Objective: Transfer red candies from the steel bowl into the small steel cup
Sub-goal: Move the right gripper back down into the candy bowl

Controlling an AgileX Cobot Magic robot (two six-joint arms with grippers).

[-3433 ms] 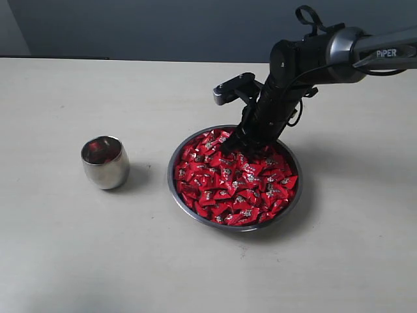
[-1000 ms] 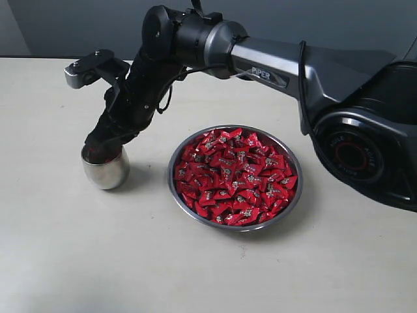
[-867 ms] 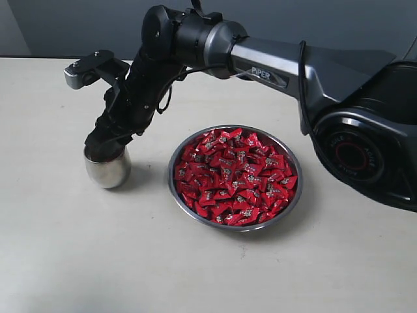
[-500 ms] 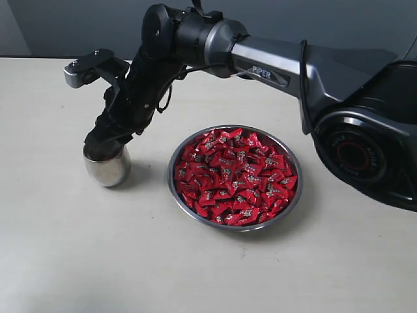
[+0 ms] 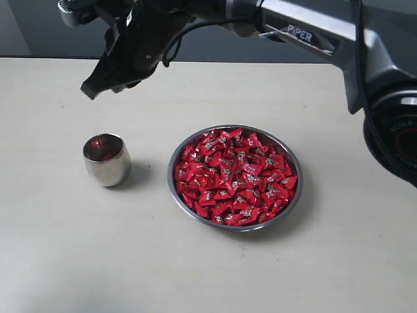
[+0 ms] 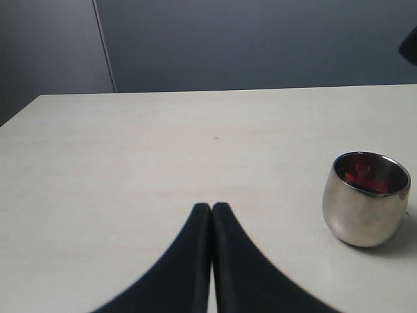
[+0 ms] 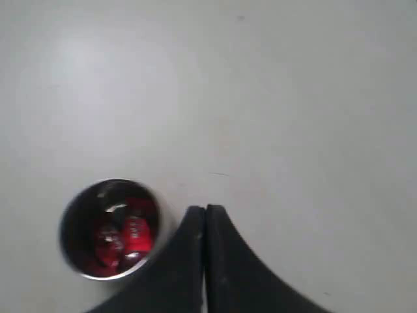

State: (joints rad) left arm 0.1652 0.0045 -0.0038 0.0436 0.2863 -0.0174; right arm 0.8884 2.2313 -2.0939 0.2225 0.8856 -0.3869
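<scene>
Lifted clear since a moment ago, our right gripper (image 5: 89, 90) hangs above the small steel cup (image 5: 106, 160), jaws pressed together and empty. Our left gripper (image 6: 212, 206) is likewise closed. Bare table (image 5: 71, 261) surrounds the upright, mirror-shiny cup. It holds a few red candies (image 7: 133, 236) and stands apart from the heaped steel bowl (image 5: 172, 173).

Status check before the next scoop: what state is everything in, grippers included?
steel bowl: upright on the table, piled with red candies.
small steel cup: upright, a few red candies inside.
right gripper: shut, empty, up in the air clear of the cup.
left gripper: shut, empty.
</scene>
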